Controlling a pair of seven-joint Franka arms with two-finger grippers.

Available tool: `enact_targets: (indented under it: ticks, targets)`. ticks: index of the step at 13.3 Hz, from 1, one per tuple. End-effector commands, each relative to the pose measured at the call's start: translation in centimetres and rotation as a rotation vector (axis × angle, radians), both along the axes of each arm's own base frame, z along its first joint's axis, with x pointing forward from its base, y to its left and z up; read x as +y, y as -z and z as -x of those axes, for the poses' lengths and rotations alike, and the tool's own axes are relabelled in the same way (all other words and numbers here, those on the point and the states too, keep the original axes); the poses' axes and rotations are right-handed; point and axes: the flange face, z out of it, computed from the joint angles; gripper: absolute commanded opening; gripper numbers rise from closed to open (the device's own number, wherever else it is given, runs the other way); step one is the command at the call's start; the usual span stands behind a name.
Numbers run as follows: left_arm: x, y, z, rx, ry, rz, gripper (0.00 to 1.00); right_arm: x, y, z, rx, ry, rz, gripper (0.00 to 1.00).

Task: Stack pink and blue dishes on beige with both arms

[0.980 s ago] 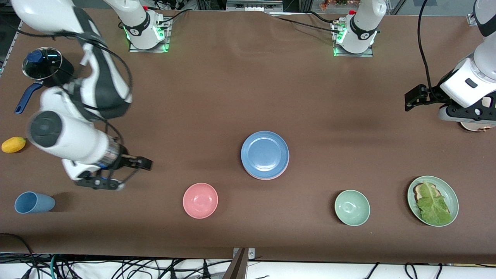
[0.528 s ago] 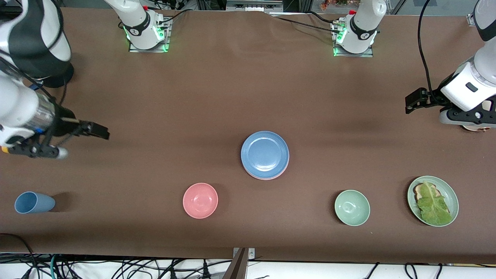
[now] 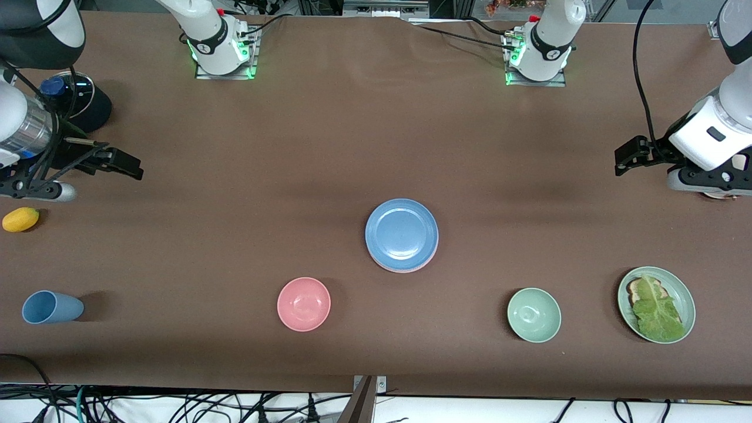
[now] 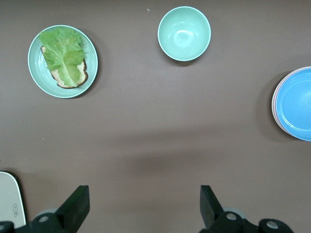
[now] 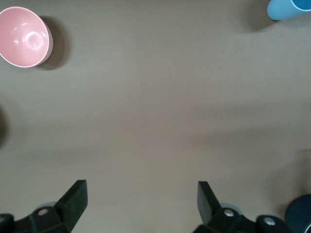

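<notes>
The blue plate (image 3: 402, 234) lies in the middle of the table on top of the pink plate, of which only a thin rim (image 3: 405, 270) shows. The stack also shows in the left wrist view, blue plate (image 4: 299, 104) over pink rim (image 4: 273, 99). The beige plate is hidden. My right gripper (image 3: 120, 164) hangs open and empty over bare table at the right arm's end; in its own view the right gripper (image 5: 141, 184) has only cloth between the fingers. My left gripper (image 3: 625, 155) is open and empty over bare table at the left arm's end, as the left gripper (image 4: 144, 188) shows.
Nearer the front camera than the stack stand a pink bowl (image 3: 304, 304), a green bowl (image 3: 534, 314) and a green plate (image 3: 624, 292) with bread and lettuce. A blue cup (image 3: 50, 307), a yellow fruit (image 3: 20, 219) and a black lidded pot (image 3: 76, 100) are at the right arm's end.
The right arm has drawn back from beside the blue cup toward the pot at its end of the table, gripper still open. The left arm has hardly moved.
</notes>
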Motion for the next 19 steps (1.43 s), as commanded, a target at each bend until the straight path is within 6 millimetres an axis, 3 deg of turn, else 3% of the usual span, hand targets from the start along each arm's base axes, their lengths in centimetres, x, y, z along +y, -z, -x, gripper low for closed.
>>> enact_targets:
  ticks: [1, 7, 9, 19]
  targets:
    - [0.1, 0.7, -1.1, 0.008, 0.009, 0.011, 1.00, 0.8, -0.4, 0.9, 0.037, -0.028, -0.009, 1.00]
    - [0.5, 0.6, -1.4, 0.004, 0.002, 0.015, 1.00, 1.1, -2.2, 1.0, 0.029, -0.062, -0.012, 1.00]
    - [1.6, 0.5, -1.4, 0.003, -0.015, 0.021, 1.00, 1.3, -2.6, 1.2, 0.031, -0.065, -0.009, 1.00]
    - [1.7, -1.1, -1.5, -0.025, -0.018, 0.021, 1.00, 1.7, -2.6, 1.4, 0.044, -0.070, -0.002, 1.00]
